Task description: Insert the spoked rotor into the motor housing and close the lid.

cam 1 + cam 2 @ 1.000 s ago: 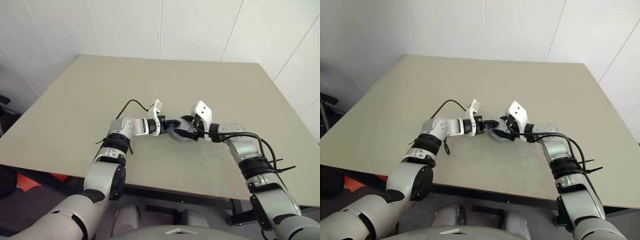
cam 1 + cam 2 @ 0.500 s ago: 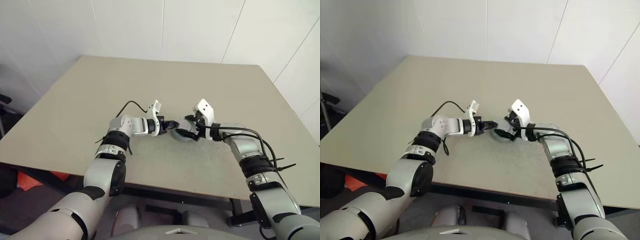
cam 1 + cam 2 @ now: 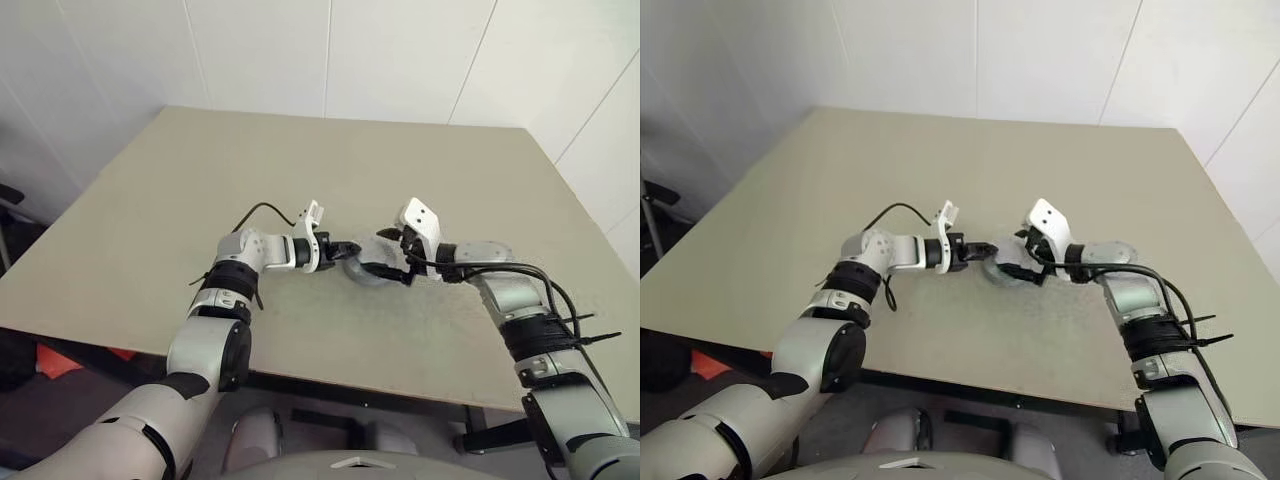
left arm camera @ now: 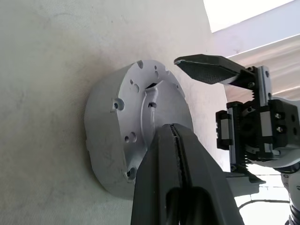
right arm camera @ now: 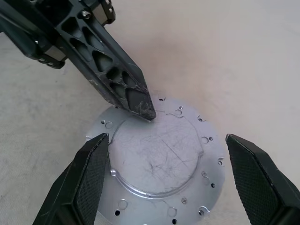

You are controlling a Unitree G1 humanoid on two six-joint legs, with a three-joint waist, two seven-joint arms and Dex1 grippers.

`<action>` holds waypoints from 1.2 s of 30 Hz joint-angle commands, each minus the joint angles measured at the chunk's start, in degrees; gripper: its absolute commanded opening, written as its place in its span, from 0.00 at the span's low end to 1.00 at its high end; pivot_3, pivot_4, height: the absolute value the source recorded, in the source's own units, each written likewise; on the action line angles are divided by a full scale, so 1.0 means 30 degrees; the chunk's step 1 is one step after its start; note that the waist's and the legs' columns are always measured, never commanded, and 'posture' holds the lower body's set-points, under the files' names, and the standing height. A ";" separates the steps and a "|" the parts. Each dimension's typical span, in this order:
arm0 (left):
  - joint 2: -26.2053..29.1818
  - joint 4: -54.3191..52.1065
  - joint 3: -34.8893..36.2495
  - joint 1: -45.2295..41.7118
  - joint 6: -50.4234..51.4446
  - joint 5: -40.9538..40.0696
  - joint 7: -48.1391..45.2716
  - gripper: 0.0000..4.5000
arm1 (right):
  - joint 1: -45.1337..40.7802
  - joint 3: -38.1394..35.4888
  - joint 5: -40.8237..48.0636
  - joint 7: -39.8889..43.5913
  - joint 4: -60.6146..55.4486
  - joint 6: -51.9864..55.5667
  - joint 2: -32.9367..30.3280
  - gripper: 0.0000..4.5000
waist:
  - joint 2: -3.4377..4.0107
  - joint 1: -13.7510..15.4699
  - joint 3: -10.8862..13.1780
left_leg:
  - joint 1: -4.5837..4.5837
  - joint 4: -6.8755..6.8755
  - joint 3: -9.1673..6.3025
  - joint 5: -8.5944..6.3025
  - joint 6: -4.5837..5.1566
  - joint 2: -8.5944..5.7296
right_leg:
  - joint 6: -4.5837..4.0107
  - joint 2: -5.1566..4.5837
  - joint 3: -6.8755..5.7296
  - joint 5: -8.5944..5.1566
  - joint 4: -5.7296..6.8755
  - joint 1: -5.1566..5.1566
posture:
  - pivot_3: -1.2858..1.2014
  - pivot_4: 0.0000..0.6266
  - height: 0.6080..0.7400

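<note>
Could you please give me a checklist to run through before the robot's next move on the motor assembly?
1. Motor housing stands flat on the table: ok.
2. Left hand is shut, with its tip at the housing's top face near the rim: ok.
3. Right hand is open, with one finger on either side of the housing and both apart from it: ok.
4. Housing is open on top to take a part: not ok; the face that points up is a closed, scratched metal plate with small holes.
5. Spoked rotor is seated inside the housing: cannot tell.
</note>
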 commanded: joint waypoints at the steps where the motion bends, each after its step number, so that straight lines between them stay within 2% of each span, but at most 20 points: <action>1: 0.0036 0.0541 -0.0222 0.0056 0.0106 0.0594 0.0460 0.00 | -0.0120 -0.0437 0.0582 0.0649 -0.1820 0.0335 -0.0594 1.00 | 0.0000 0.0004 -0.0001 | 0.0000 -0.0003 -0.0001 0.0004 0.0012 0.0003 | -0.0007 0.0001 -0.0005 0.0006 0.0009 -0.0003 | 0.52 0.00 1.00; 5: 0.0020 0.0611 -0.0222 0.0035 0.0075 0.0616 0.0416 0.00 | -0.0119 -0.0937 0.1231 0.0945 -0.3206 0.1132 -0.0986 1.00 | 0.0002 0.0020 -0.0004 | -0.0009 -0.0051 0.0000 -0.0026 0.0080 0.0000 | -0.0002 0.0002 -0.0008 0.0024 0.0056 -0.0034 | 0.52 0.00 1.00; 9: 0.0009 0.0789 -0.0206 -0.0048 0.0000 0.0654 0.0354 0.00 | -0.0400 -0.1495 0.1834 0.0889 -0.3946 0.2038 -0.1268 1.00 | 0.0000 0.0146 -0.0005 | -0.0022 -0.0054 -0.0010 -0.0052 0.0157 -0.0026 | -0.0006 -0.0004 0.0010 0.0036 0.0296 -0.0095 | 0.52 0.00 1.00; 15: 0.0001 0.0693 -0.0448 -0.0001 0.0270 0.0636 -0.0198 0.00 | -0.1808 -0.2588 0.1575 -0.1571 -0.2679 0.3421 -0.1053 1.00 | 0.0019 0.0198 -0.0017 | -0.0322 0.0048 -0.0031 -0.0077 0.0204 -0.0015 | -0.0084 0.0000 -0.0010 -0.0004 0.0431 -0.0373 | 0.52 0.00 1.00; 20: 0.0012 0.0252 -0.0817 0.0145 0.0611 0.0579 -0.0822 0.00 | -0.2554 -0.3478 0.1898 -0.3281 -0.1632 0.4791 -0.0767 1.00 | 0.0019 0.0310 -0.0017 | -0.0318 0.0137 -0.0029 -0.0104 0.0233 -0.0024 | -0.0083 -0.0030 -0.0009 -0.0003 0.0474 -0.0346 | 0.52 0.00 1.00; 24: 0.0051 -0.0297 -0.1116 0.0318 0.0961 0.0452 -0.1409 0.00 | -0.2756 -0.5006 0.3315 -0.4268 -0.0840 0.8246 -0.0431 1.00 | 0.0020 0.0493 -0.0016 | -0.0299 0.0144 -0.0027 -0.0096 0.0219 -0.0026 | -0.0088 -0.0035 -0.0003 -0.0006 0.0548 -0.0359 | 0.52 0.00 1.00; 30: 0.0066 -0.0606 -0.1115 0.0535 0.1125 0.0477 -0.1375 0.00 | -0.1349 -0.6035 0.6335 -0.2301 -0.1420 1.4365 -0.1891 1.00 | 0.0020 0.0802 -0.0016 | -0.0298 0.0189 -0.0035 -0.0102 0.0230 -0.0073 | -0.0115 -0.0084 -0.0005 -0.0022 0.0620 -0.0356 | 0.52 0.00 1.00; 36: 0.0058 -0.0850 -0.1151 0.0785 0.1263 0.0459 -0.1284 0.00 | 0.0210 -0.5782 0.8418 0.0261 -0.2902 1.6929 -0.3716 1.00 | 0.0043 0.1073 -0.0030 | -0.0283 0.0217 -0.0032 -0.0096 0.0219 -0.0064 | -0.0112 -0.0085 -0.0004 -0.0022 0.0655 -0.0357 | 0.52 0.00 1.00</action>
